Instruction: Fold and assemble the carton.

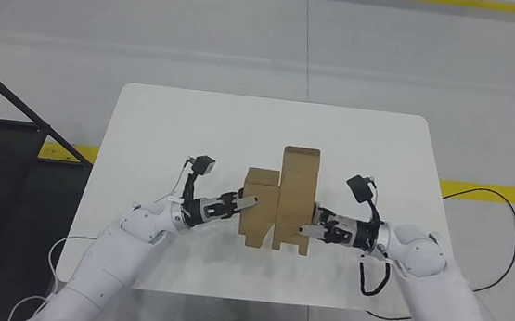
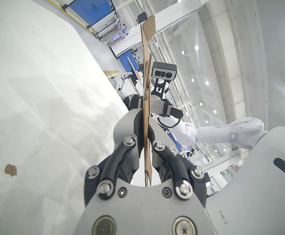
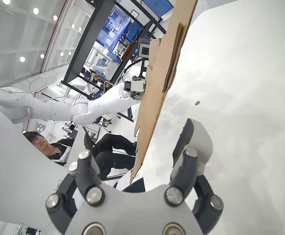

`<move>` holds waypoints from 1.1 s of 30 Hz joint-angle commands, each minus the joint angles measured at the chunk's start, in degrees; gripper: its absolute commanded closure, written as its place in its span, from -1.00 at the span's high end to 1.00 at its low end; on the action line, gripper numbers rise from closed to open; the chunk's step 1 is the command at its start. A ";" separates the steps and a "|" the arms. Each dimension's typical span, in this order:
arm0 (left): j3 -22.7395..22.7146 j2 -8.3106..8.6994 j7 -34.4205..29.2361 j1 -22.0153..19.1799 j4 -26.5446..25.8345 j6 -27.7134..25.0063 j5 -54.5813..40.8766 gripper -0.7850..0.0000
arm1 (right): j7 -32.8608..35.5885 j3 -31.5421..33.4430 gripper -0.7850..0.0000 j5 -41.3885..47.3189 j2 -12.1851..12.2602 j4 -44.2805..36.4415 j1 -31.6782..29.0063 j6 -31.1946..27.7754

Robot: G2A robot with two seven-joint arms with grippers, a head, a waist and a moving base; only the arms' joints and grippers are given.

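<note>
The brown carton [image 1: 277, 209] is held upright over the middle of the white table [image 1: 195, 127], flattened, with one taller panel. My left gripper [image 1: 245, 202] is shut on its left edge; in the left wrist view the cardboard [image 2: 147, 93] runs edge-on between the closed fingers [image 2: 136, 128]. My right gripper [image 1: 308, 231] is at the carton's lower right edge. It is open: the cardboard sheet [image 3: 153, 89] passes between its spread fingers [image 3: 194, 139] without either pad pressing on it. Each wrist view shows the other arm's gripper behind the carton [image 2: 159, 106] [image 3: 135, 87].
A small brown cardboard scrap [image 2: 10, 170] [image 3: 197, 103] lies on the table near the carton. The table's far half and both side areas are bare white surface. Cables hang off the right arm near the table's front edge [image 1: 372, 279].
</note>
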 commanded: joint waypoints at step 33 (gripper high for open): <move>0.24 0.92 -2.19 0.53 0.04 -0.69 -6.46 1.00 | -1.73 -4.10 -1.00 1.38 1.39 2.25 2.96 -1.73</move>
